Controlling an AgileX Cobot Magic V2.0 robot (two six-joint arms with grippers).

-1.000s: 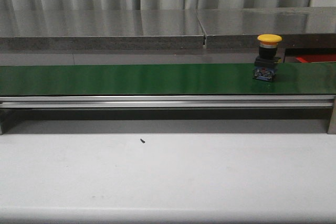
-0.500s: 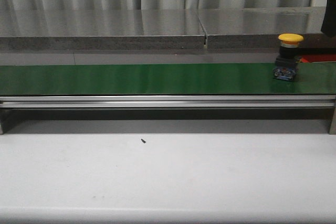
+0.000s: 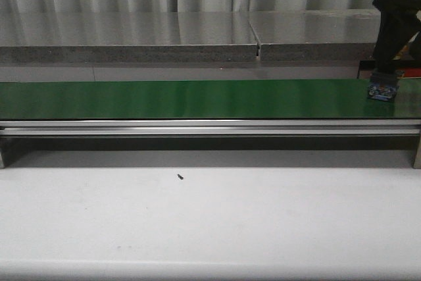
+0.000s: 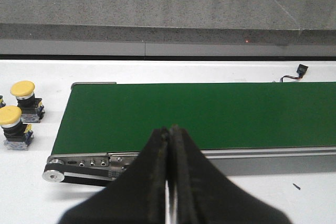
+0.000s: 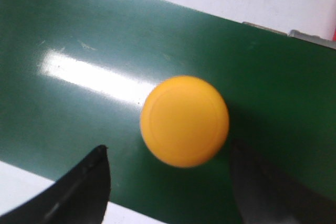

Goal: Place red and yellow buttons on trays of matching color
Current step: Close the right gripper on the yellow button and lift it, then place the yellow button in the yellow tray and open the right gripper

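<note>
A yellow button (image 5: 185, 120) stands upright on the dark green belt (image 5: 79, 35). My right gripper (image 5: 168, 148) is open around it, one finger (image 5: 86, 182) on each side and neither touching the cap. In the front view the right gripper (image 3: 385, 74) hangs over the belt's right end, hiding the yellow cap; only the button's blue base (image 3: 383, 90) shows. A sliver of the red tray (image 3: 412, 69) shows behind it. My left gripper (image 4: 169, 130) is shut and holds nothing, above the belt's near rail. No red button or yellow tray is in view.
Two more yellow buttons (image 4: 22, 90) (image 4: 10, 116) stand on the white table beside the belt's end roller (image 4: 52, 174). A black speck (image 3: 179, 177) lies on the white table in front of the belt. A grey ledge (image 3: 131, 37) runs behind it.
The yellow button has ridden the belt to the right. The right gripper has come down from the top right corner and now straddles it.
</note>
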